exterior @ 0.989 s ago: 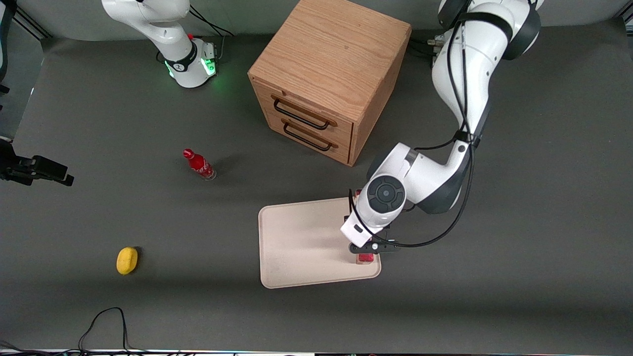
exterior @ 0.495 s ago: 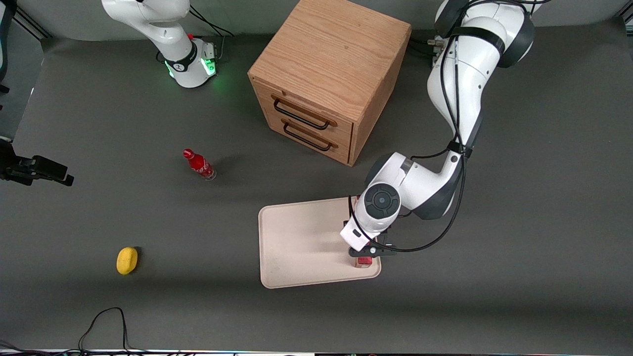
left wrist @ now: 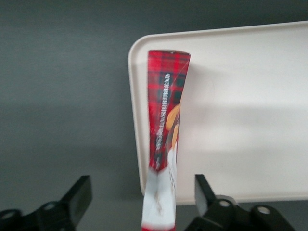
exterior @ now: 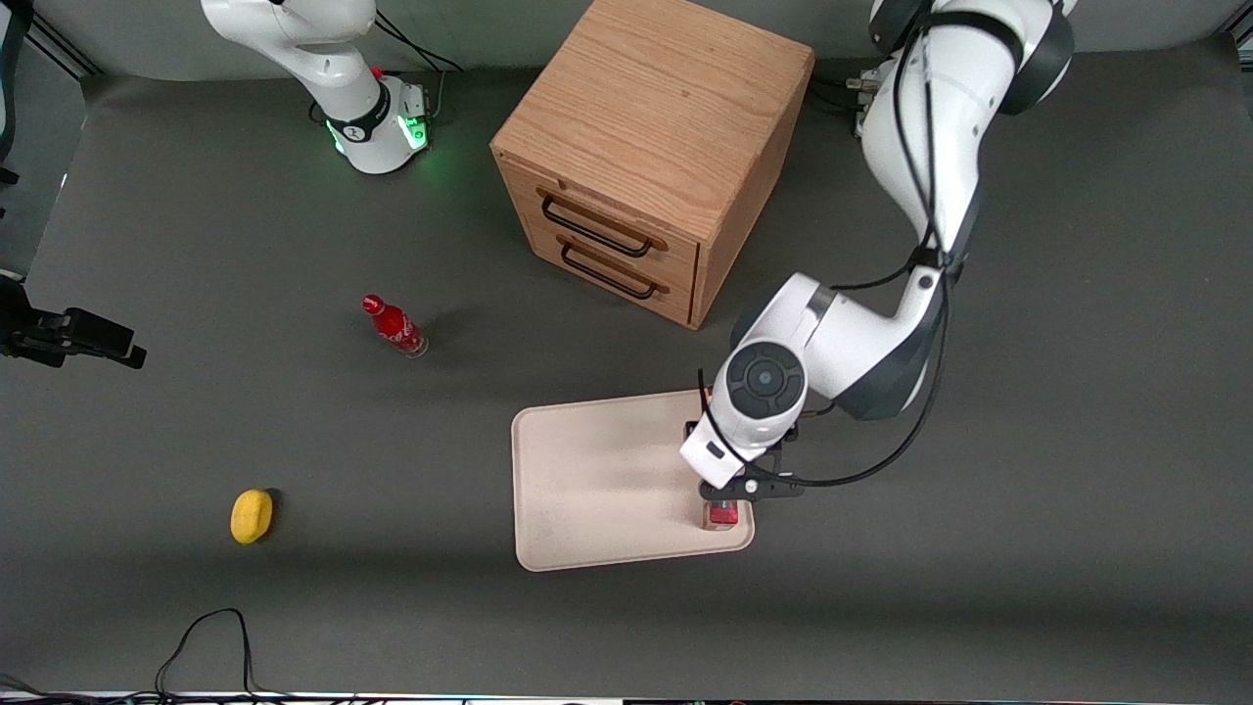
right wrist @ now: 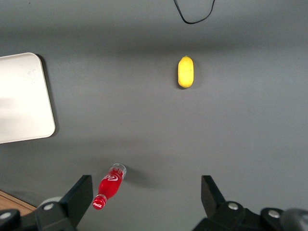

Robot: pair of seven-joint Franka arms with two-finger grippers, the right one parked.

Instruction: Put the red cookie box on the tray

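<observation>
Since half a second ago, the left arm's wrist has shifted slightly toward the working arm's end of the table and a little upward, while the red cookie box (exterior: 722, 513) is staying in the same spot on the tray (exterior: 597, 480). The gripper (exterior: 729, 494) is hovering over the box at the tray's edge toward the working arm's end, and its fingers (left wrist: 79, 195) are standing apart, one on each side of the box with clear gaps and no contact.

Around the tray, a wooden drawer cabinet (exterior: 651, 147) with two dark handles is sitting farther from the front camera. A small red bottle (exterior: 394, 326) is standing well apart toward the parked arm's end of the table, and a yellow lemon-like object (exterior: 251, 515) is lying nearer the front camera than the bottle, also toward that end. A black cable (exterior: 210, 641) is looping at the table's edge nearest the camera. Nothing is lying on the tray's open surface beside the box.

The box is showing a dark-red tartan pattern with a line of white lettering along it, an orange-tan cookie picture, and a white patch at the end close to the wrist camera. It is standing on a long narrow side just inside the tray's low rim, running along that rim.
</observation>
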